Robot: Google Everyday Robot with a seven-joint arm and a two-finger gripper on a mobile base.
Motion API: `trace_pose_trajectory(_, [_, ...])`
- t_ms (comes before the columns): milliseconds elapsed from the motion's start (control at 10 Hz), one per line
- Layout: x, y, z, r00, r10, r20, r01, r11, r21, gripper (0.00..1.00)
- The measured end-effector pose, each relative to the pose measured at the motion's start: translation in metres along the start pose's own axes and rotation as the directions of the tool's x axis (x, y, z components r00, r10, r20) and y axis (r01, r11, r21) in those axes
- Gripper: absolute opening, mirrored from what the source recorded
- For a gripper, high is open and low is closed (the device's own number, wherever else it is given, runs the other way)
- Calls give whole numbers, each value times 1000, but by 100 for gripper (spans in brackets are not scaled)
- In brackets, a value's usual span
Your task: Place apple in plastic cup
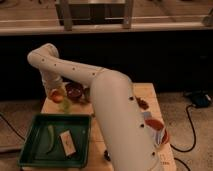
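Green tray (pixel 30 150): sits at the near left of the wooden surface (pixel 150 97), about 7 o'clock from the centre of the view. Inside it lie a slim green pod-shaped item (pixel 50 138) and, just to its right, a pale rectangular packet (pixel 67 142), the two apart from each other.

Apple (pixel 56 95): small, round, orange-red, at the far left of the surface, beyond the tray's back edge at roughly 12 o'clock from the tray. It lies directly under the lower end of the arm.

Plastic cup (pixel 66 105): pale green and translucent, just beside the apple at its 4 o'clock, between the apple and the tray's far right corner. Whether apple and cup touch cannot be told.

Pincer (pixel 56 89): at the end of the white arm (pixel 115 115), which bends down from a rounded elbow at the upper left; it hangs right over the apple, at the fruit's 12 o'clock. Whether it is apart, together or clamped on the fruit cannot be told.

Dark bowl (pixel 75 90): at 3 o'clock from the apple, near the cup's far side.

Dark reddish-brown lump (pixel 142 103): on the surface right of the arm's bulk. An orange-red dish (pixel 156 125) lies nearer, at its 5 o'clock.
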Motion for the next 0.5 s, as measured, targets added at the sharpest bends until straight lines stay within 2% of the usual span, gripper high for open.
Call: trace_pose_trajectory(500, [2,3,1,1000,-11,5,11,1000,1,80])
